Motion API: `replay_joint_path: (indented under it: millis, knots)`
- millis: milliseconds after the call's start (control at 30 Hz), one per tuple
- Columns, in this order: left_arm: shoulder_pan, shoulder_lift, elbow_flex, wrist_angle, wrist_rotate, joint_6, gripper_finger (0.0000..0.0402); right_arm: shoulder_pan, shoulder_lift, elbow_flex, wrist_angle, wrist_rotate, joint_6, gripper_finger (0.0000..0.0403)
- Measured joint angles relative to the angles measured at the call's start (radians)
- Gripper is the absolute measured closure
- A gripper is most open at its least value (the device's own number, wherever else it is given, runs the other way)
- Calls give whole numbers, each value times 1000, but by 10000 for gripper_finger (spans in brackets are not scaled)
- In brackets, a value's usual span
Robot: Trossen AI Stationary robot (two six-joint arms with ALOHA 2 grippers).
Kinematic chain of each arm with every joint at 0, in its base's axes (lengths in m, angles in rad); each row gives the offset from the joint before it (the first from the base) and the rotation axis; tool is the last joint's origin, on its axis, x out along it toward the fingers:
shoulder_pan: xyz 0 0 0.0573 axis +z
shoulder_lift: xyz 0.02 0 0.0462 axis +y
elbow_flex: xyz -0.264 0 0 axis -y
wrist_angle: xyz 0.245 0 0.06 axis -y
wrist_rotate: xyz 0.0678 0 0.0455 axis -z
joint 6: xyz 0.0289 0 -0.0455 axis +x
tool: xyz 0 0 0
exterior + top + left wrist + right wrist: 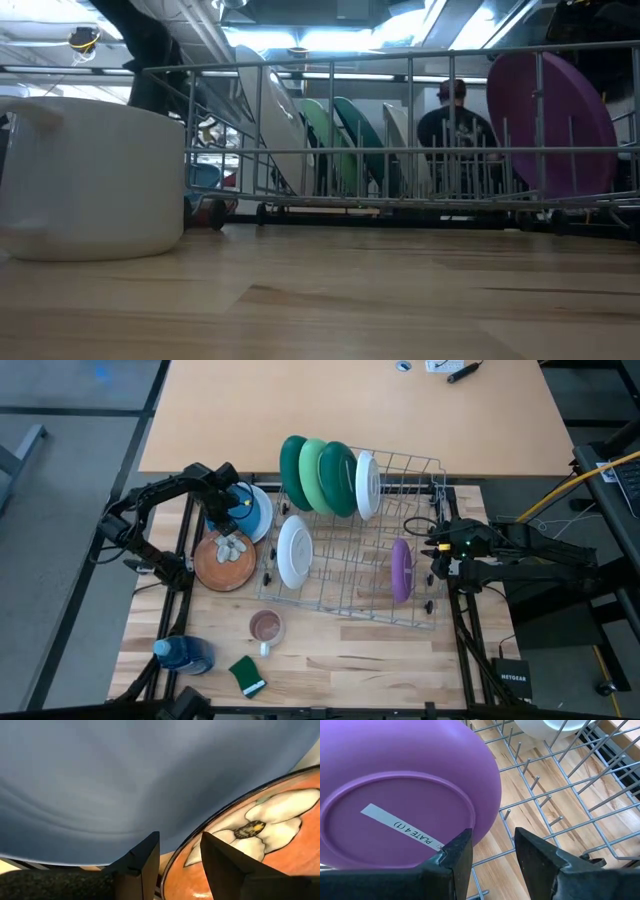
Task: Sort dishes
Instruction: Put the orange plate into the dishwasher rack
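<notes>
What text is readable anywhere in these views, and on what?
"PLATE 4 (1)": white strip label stuck on the underside of the purple plate, seen in the right wrist view.
"NETGEAR": small black box beside the table's right edge, high view; small, only just readable.
Dark shirt of the person behind the rack, low view: a light print, too blurred to read.
No other text.

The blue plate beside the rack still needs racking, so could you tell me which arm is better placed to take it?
Left, probably. The left gripper hangs over the blue plate, jaws apart; the right gripper is at the purple plate, across the rack.
</notes>
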Motion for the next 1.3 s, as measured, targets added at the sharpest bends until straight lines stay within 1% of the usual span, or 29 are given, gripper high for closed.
replay_joint_path:
  millis: [233, 367, 733, 833, 1067, 1133, 1300]
  knots:
    - [49, 0, 0, -25, 31, 75, 270, 0, 0, 0, 0, 0, 0, 251]
    - [50, 0, -11, -27, 70, 67, 270, 0, 0, 0, 0, 0, 0, 251]
    - [35, -1, -95, 31, 82, 75, 273, 0, 0, 0, 0, 0, 0, 251]
    - [36, -1, -109, 28, 104, 97, 291, 0, 0, 0, 0, 0, 0, 251]
    - [35, -2, -114, 1, 131, 174, 370, 0, 0, 0, 1, 0, 0, 251]
    - [35, -2, -113, 3, 149, 181, 387, 0, 0, 0, 1, 0, 0, 251]
    - [35, -4, -111, 1, 179, 164, 391, 0, 0, 0, 1, 0, 0, 251]
